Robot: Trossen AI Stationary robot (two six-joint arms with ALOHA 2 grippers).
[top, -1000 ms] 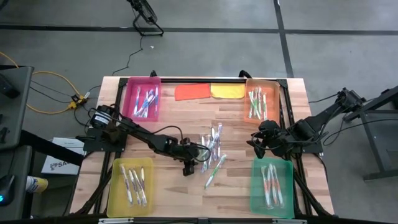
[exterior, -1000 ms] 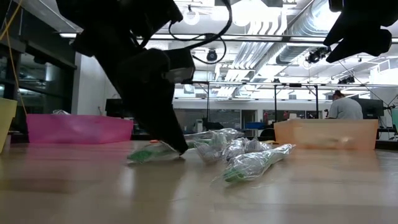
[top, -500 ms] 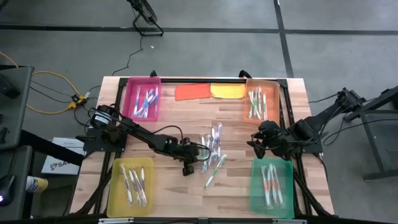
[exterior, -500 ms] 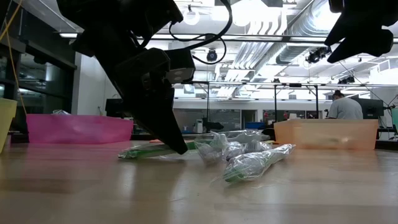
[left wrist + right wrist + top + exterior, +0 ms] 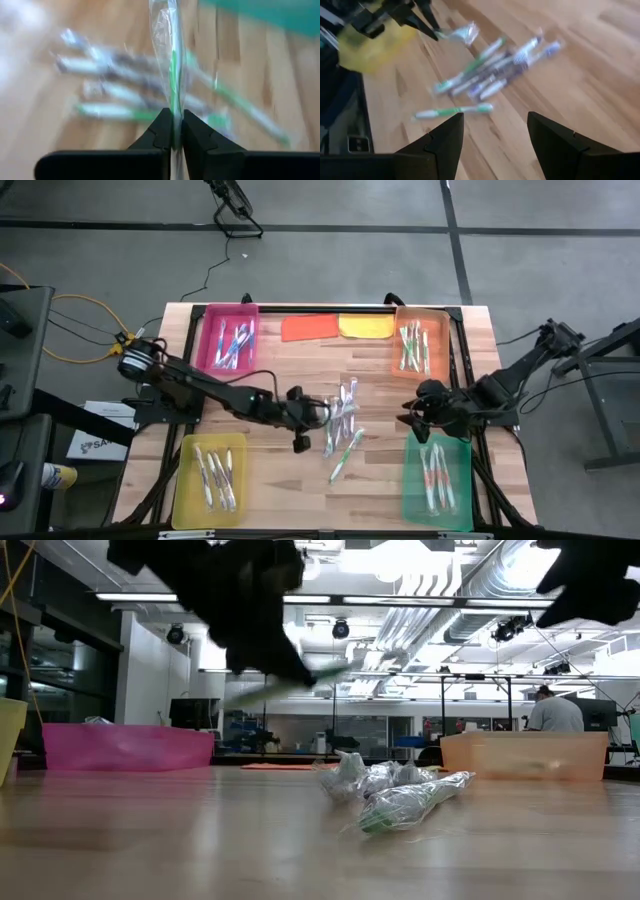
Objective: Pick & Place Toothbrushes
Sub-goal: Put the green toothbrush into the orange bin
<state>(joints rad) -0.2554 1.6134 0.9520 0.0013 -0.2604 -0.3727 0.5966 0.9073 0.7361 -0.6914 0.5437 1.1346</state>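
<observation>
Little writing I can read anywhere; a white sheet on the floor at the left has large print starting with SA.

The surface (image 5: 300, 490) is pale wooden planking, standing on a grey floor crossed by dark lines. Across it, in the low view, I see an open hall with ceiling ducts and strip lights, and a person (image 5: 552, 712) seated far back.

Four trays sit at the corners: the pink tray (image 5: 209, 340), orange tray (image 5: 441, 345), yellow tray (image 5: 184, 480) and green tray (image 5: 413, 490), each with several wrapped toothbrushes in it. An orange cloth (image 5: 308, 327) and a yellow cloth (image 5: 366, 325) lie flat between the two far trays.

The loose pile of toothbrushes (image 5: 342, 415) lies mid-surface, in clear wrappers. My left gripper (image 5: 176, 134) is just beside that pile, lifted off the surface, fingers pinched tight on one green toothbrush (image 5: 173, 65) in its wrapper. My right gripper (image 5: 495, 125) hangs near the green tray's far edge, fingers half open, holding nothing.
</observation>
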